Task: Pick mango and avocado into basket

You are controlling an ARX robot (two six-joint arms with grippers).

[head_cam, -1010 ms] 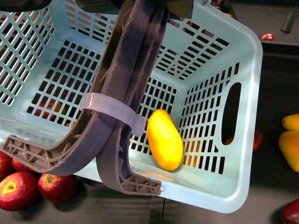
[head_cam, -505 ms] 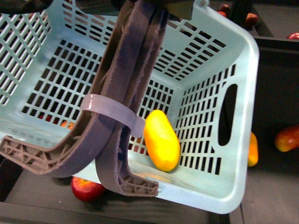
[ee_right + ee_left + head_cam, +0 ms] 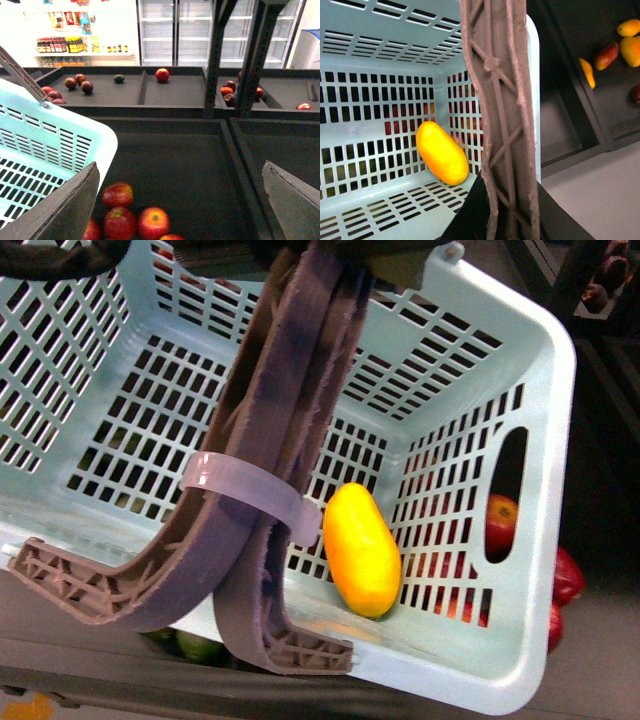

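A shop with glass-door fridges (image 3: 175, 30) and stocked shelves (image 3: 70, 45) lies behind dark produce bins (image 3: 175, 150), where red apples (image 3: 154, 222) sit in the near bin beside the basket (image 3: 548, 540). The basket hangs tilted over the bins, and more apples show through its right wall. Its two brown handles (image 3: 290, 390) are pressed together and bound by a white zip tie (image 3: 250, 485). The left end effector (image 3: 510, 220) is clenched around the handles. The mango (image 3: 362, 550) lies inside the basket on its floor, in the near right corner against the lattice wall. The right end effector (image 3: 180, 200) hangs released above the near bin, right of the basket, with nothing between its fingers.
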